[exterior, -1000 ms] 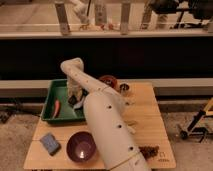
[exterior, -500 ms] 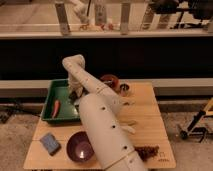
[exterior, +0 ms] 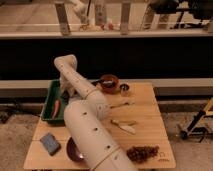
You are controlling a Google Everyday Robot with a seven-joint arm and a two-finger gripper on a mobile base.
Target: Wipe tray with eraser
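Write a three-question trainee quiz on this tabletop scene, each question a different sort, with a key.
1. True or false: the gripper is over the green tray at the table's left side.
2. Multiple choice: the blue eraser lies (A) inside the tray, (B) on the wooden table in front of the tray, (C) in the purple bowl.
3. Fill in: the bunch of grapes sits near the table's front ____ corner as the camera sees it.

Key: 1 true; 2 B; 3 right.
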